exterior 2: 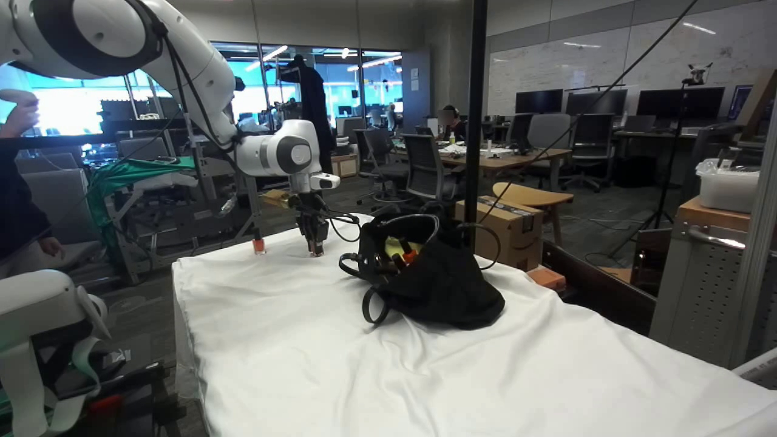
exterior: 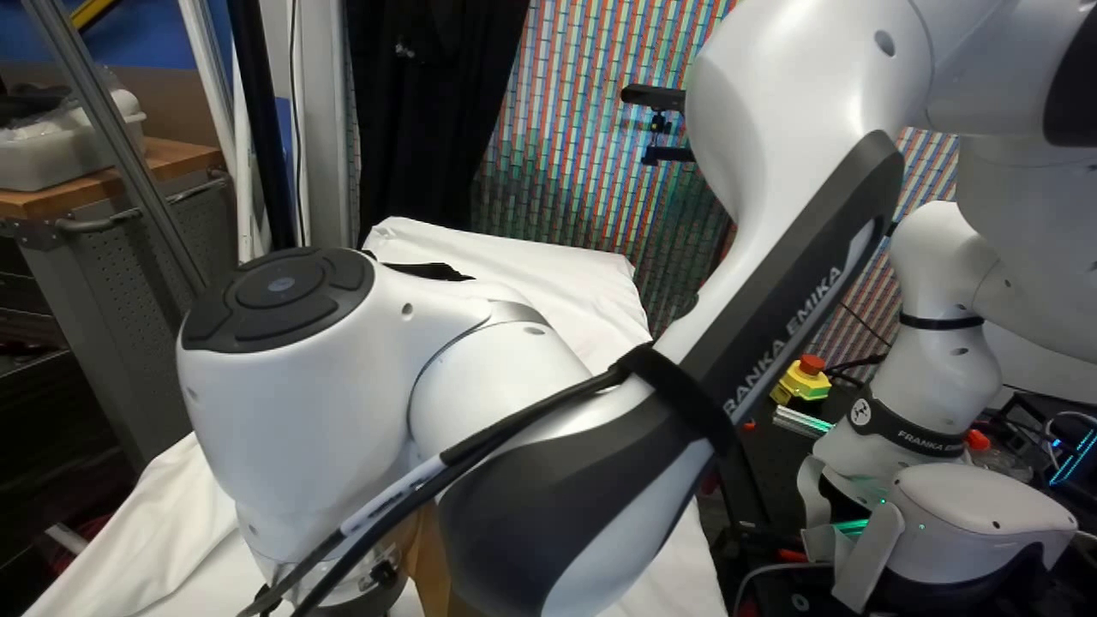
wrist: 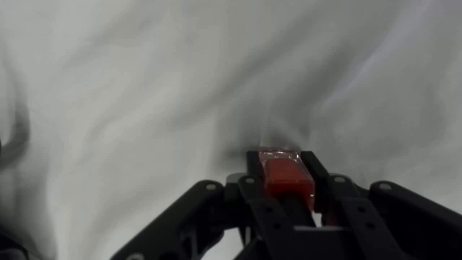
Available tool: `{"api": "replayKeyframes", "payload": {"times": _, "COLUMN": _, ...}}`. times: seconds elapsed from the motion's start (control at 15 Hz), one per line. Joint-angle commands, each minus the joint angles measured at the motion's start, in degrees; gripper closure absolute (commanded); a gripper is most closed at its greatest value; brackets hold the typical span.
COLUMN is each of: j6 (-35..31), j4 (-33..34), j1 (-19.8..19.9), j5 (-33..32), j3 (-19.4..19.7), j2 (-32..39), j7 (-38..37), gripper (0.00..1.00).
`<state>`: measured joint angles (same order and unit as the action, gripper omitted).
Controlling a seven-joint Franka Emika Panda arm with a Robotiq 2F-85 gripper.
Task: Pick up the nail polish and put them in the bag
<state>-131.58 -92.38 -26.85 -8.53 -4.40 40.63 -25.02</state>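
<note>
In the wrist view, a nail polish bottle (wrist: 287,175) with a red body, clear glass base and black cap sits between the two black fingers. My gripper (wrist: 280,156) is shut on it, a finger against each side. An exterior view puts the gripper (exterior 2: 315,250) low over the white cloth, left of the bag; the held bottle is barely visible there. Another nail polish (exterior 2: 259,244) stands upright farther left, near the table's edge. The black bag (exterior 2: 449,288) lies with its mouth towards the gripper, and red-bodied bottles (exterior 2: 409,255) show inside against the yellowish lining.
White cloth (exterior 2: 315,340) covers the table, wrinkled around the bag. Strap loops (exterior 2: 376,305) stick out from the bag's near side. A black upright pole (exterior 2: 476,121) rises behind it. Seen in an exterior view, the arm (exterior: 514,377) blocks most of the table.
</note>
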Motion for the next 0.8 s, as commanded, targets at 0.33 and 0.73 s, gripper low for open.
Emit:
{"api": "replayKeyframes", "payload": {"times": 0.33, "j6": 1.31, "j4": -2.96, "j1": 0.53, "j5": -0.61, "j3": 0.97, "j2": -3.01, "j7": -0.02, "gripper": 0.84}}
{"api": "replayKeyframes", "payload": {"times": 0.73, "j6": 2.35, "j4": -6.90, "j1": 4.30, "j5": -0.43, "j3": 1.87, "j2": -8.47, "j7": 2.12, "gripper": 0.84}}
